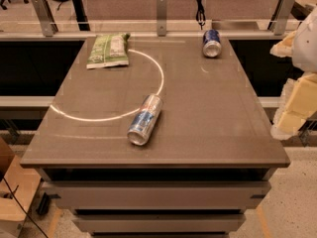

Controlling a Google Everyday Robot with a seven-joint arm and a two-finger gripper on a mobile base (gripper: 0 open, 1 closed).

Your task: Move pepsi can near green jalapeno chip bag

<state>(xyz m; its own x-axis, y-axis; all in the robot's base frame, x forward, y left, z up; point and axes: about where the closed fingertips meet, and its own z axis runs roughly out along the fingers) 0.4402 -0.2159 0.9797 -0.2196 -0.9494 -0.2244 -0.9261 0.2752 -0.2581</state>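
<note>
The pepsi can (211, 42), short and dark blue with a silver top, lies on its side at the table's far right. The green jalapeno chip bag (108, 50) lies flat at the far left corner. My gripper (295, 103) hangs off the table's right edge, level with the middle of the table, well away from the pepsi can and holding nothing.
A taller slim silver-blue-red can (144, 119) lies on its side near the middle front of the grey table (213, 113). A bright light arc curves across the tabletop. Metal railing posts stand behind the far edge. A cardboard box (12, 192) sits on the floor at left.
</note>
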